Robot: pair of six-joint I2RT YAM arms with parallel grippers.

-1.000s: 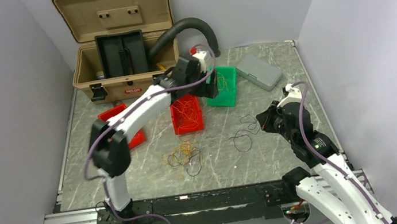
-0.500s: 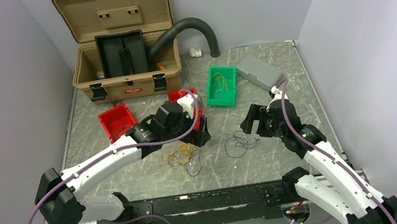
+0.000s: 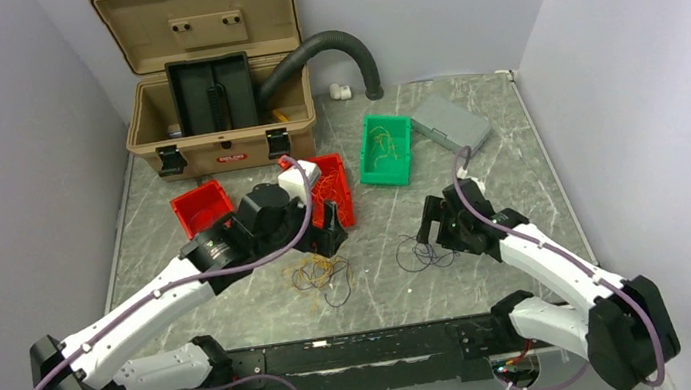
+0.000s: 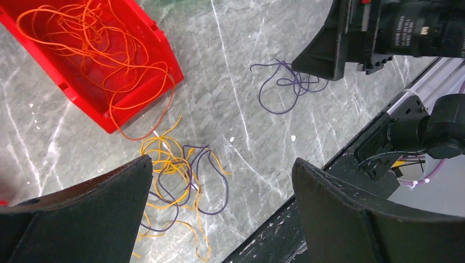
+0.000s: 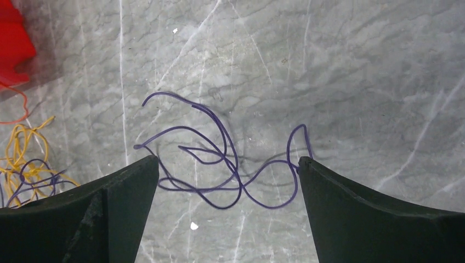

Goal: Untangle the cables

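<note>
A tangle of yellow and dark purple cables (image 3: 317,272) lies on the marble table, near the front. My left gripper (image 3: 330,238) hovers open well above and behind it. In the left wrist view the tangle (image 4: 174,171) sits between the fingertips of the gripper (image 4: 221,161), nearer the left finger. A loose bunch of purple cables (image 3: 417,251) lies to the right. My right gripper (image 5: 227,160) stands open straddling those purple cables (image 5: 219,164), apart from them. Orange cables (image 4: 98,49) fill a red bin (image 3: 344,210).
A green bin (image 3: 403,162) holding yellow wires and a grey case (image 3: 450,124) sit at the back right. An open tan toolbox (image 3: 204,72) with a black hose (image 3: 322,49) stands at the back. A second red bin (image 3: 187,208) is on the left. A black rail (image 3: 342,352) lines the near edge.
My left arm swung back from the green bin toward the yellow-purple tangle. My right gripper opened and moved left over the loose purple cables.
</note>
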